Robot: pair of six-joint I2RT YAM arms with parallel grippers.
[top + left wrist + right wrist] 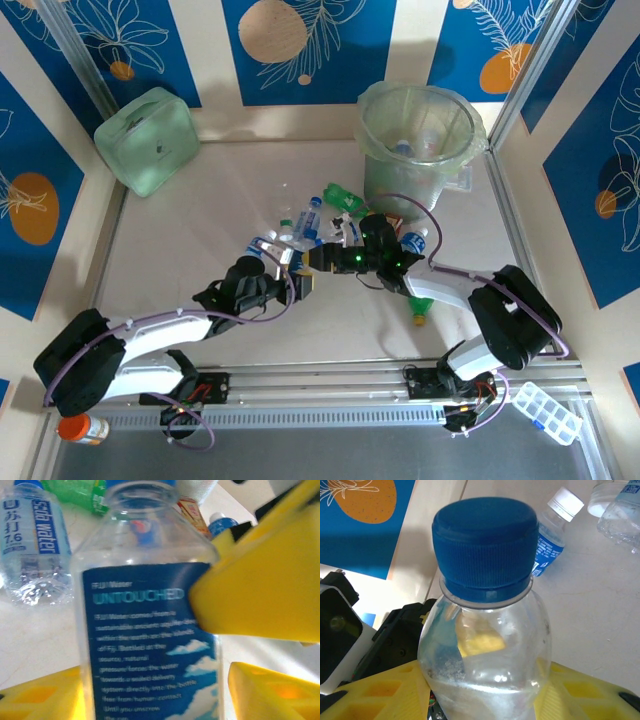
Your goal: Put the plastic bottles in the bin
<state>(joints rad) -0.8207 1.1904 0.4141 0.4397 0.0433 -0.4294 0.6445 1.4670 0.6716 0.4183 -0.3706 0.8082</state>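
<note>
A clear Fiji water bottle (150,645) with a dark blue label and blue cap (485,545) hangs between both grippers above mid-table. My right gripper (485,695) is shut on its clear body, both yellow fingers (380,690) pressed to its sides. My left gripper (150,690) stands around the labelled part with a narrow gap at its right finger (270,690). The two grippers meet in the top view, left (292,262) and right (322,258). Several more bottles (300,225) lie behind them. The pale-green bin (395,175) stands at the back right with bottles inside.
A soda-water bottle (35,545) and a green bottle (345,195) lie in the pile. Another green bottle (422,310) lies by the right arm. A mint-green case (148,140) sits back left. An orange-capped jar (82,430) and a pill box (545,410) lie off the front edge.
</note>
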